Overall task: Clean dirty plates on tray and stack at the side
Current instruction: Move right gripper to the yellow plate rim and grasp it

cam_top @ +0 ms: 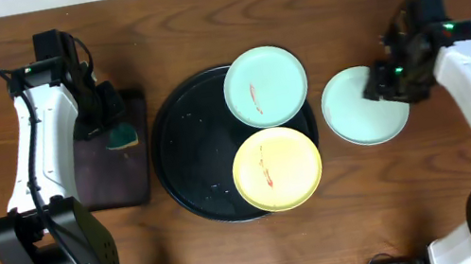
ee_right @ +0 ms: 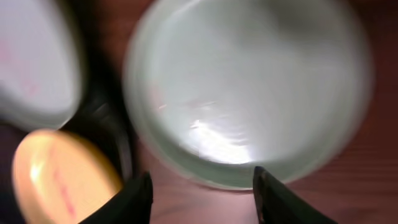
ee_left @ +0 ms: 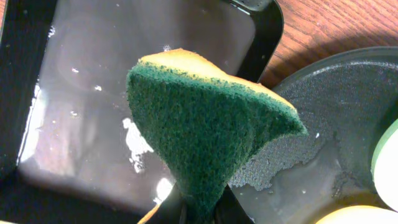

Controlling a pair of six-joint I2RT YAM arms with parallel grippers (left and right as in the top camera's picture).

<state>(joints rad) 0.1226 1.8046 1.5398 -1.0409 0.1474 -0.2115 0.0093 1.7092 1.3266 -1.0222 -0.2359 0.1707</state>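
My left fingers (cam_top: 110, 124) pinch green sponge (ee_left: 205, 124) above rectangular tray (ee_left: 25, 124); right fingers (cam_top: 387, 80) parted over clean-looking mint plate (cam_top: 358, 119) on tabletop (cam_top: 198, 23). Between both, smeared mint plate (cam_top: 266, 86) and yellow plate (cam_top: 277, 168) on round tray (cam_top: 187, 159). I'd press sponge flat on smear.

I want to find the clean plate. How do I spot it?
Find the big round black tray. Right of it, on the table, lies a mint-green plate. Unlike the tray's other green plate and yellow plate, it has no red smear.
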